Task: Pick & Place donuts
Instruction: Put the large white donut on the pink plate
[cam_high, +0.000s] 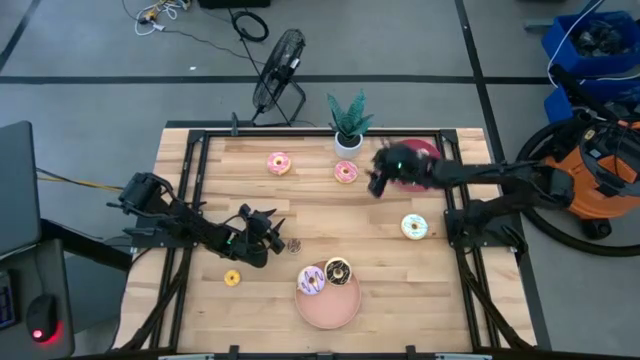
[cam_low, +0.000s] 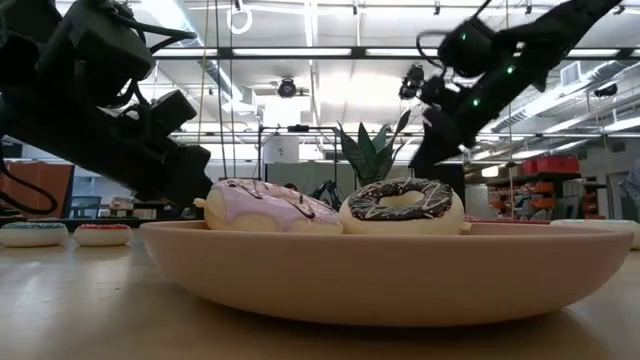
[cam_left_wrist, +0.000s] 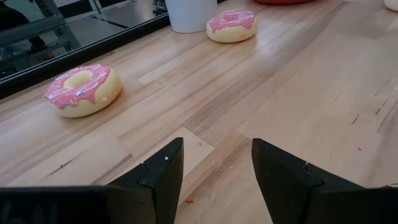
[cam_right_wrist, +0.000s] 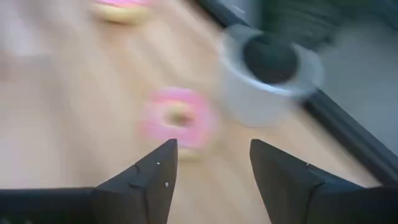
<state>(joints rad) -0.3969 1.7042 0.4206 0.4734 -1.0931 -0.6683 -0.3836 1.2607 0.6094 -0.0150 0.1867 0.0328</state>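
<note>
Just ahead of the right gripper (cam_right_wrist: 208, 180), between its parted, empty fingers, lies a pink donut (cam_right_wrist: 179, 122) beside the white plant pot (cam_right_wrist: 267, 87). This looks like the approach to a pick, but the gripper is sweeping past the ring. The pink plate (cam_high: 328, 310) holding two donuts sits well away from it. The left gripper (cam_left_wrist: 214, 177) waits apart, its fingers spread and empty, two pink donuts beyond it.
</note>
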